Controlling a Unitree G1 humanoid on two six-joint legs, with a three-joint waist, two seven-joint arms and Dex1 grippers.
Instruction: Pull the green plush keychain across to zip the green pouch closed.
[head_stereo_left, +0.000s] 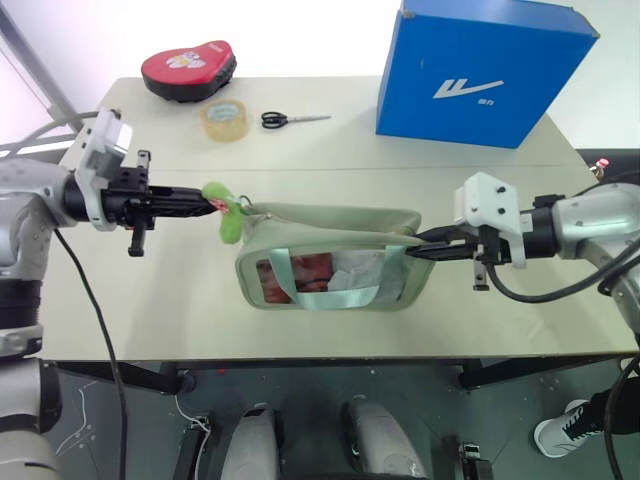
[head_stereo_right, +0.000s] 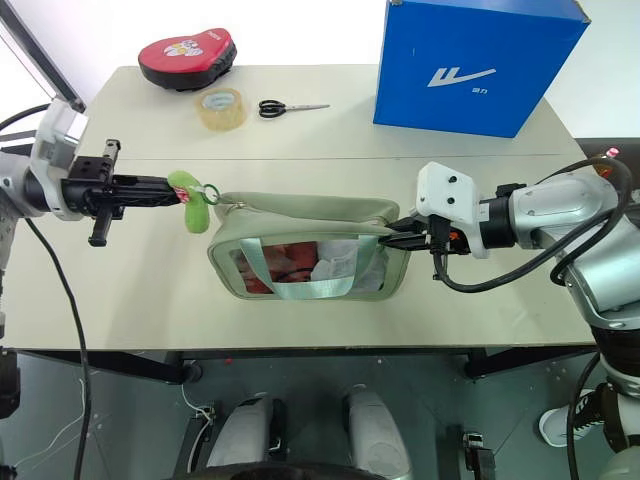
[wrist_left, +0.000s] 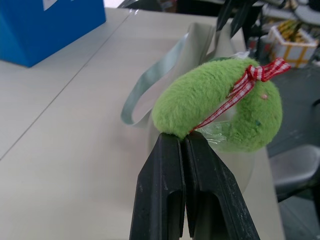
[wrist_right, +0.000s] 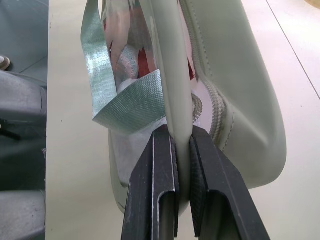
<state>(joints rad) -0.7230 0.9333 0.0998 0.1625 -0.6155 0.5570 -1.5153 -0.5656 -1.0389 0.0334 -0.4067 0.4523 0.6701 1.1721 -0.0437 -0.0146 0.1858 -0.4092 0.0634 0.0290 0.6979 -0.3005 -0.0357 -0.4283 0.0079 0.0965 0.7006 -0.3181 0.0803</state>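
Note:
The green pouch (head_stereo_left: 330, 262) lies on the table's front middle, its clear window facing me and a mint ribbon handle (wrist_right: 127, 100) draped over it. At the pouch's left end hangs the green plush keychain (head_stereo_left: 228, 215), a fuzzy lime charm with a red checked ribbon (wrist_left: 240, 90). My left gripper (head_stereo_left: 214, 203) reaches in level from the left and is shut on the keychain's edge (wrist_left: 172, 127). My right gripper (head_stereo_left: 424, 243) comes from the right and is shut on the pouch's right end, pinching a fold of its fabric (wrist_right: 181, 100). The zipper teeth (wrist_right: 216, 107) show beside that fold.
A tall blue box (head_stereo_left: 480, 70) stands at the back right of the table (head_stereo_left: 120, 300). A red flat case (head_stereo_left: 188, 68), a roll of clear tape (head_stereo_left: 225, 118) and black scissors (head_stereo_left: 290, 120) lie along the back left.

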